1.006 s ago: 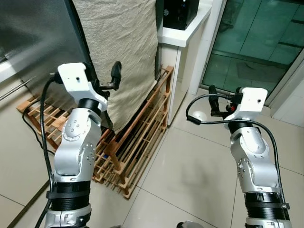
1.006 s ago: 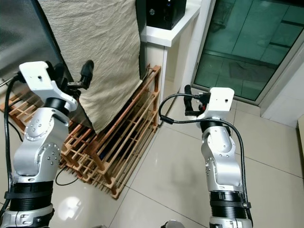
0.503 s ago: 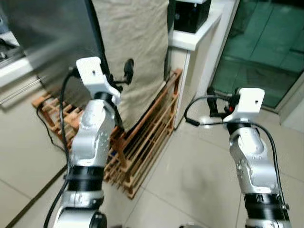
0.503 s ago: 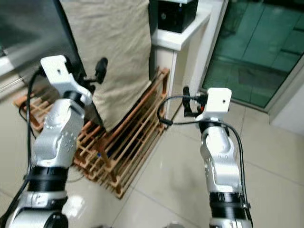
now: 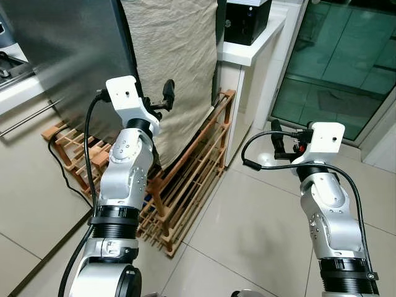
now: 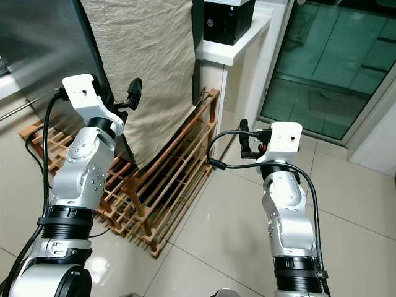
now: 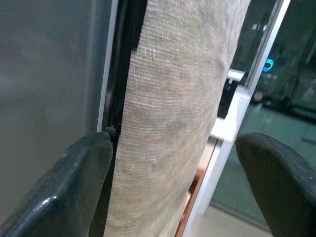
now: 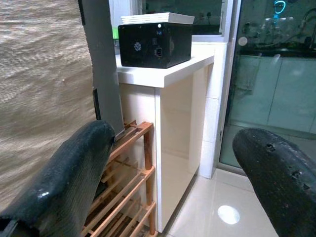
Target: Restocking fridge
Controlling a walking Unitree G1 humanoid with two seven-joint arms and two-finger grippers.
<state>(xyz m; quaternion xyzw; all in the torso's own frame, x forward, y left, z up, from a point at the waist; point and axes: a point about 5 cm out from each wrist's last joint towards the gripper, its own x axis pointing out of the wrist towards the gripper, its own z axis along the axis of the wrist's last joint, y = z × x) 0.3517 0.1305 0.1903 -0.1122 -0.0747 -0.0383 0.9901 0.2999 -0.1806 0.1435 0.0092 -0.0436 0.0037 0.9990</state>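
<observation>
- Fridge [image 5: 68, 55] at upper left: dark steel face, side draped in a beige cloth [image 5: 176, 55] hanging down toward the floor.
- Left gripper [image 5: 167, 96] raised near the fridge's front corner, just before the cloth; fingers [image 7: 74, 182] spread apart in the left wrist view, holding nothing, with the cloth and the fridge's dark edge between them.
- Right gripper [image 5: 276, 134] held out over the tiled floor [image 5: 247, 229], well apart from the fridge; fingers [image 8: 64, 173] likewise spread wide and empty in the right wrist view.
- Wooden rack [image 5: 185, 179] standing on the floor under the cloth, slatted, reaching from below the fridge to beside the counter.
- White counter [image 5: 253, 52] just right of the cloth, with a black box [image 5: 244, 21] on top.
- Glass door [image 5: 334, 62] beyond the counter, greenish and reflective.
- Black cable [image 5: 59, 161] trailing over the rack's left end.
</observation>
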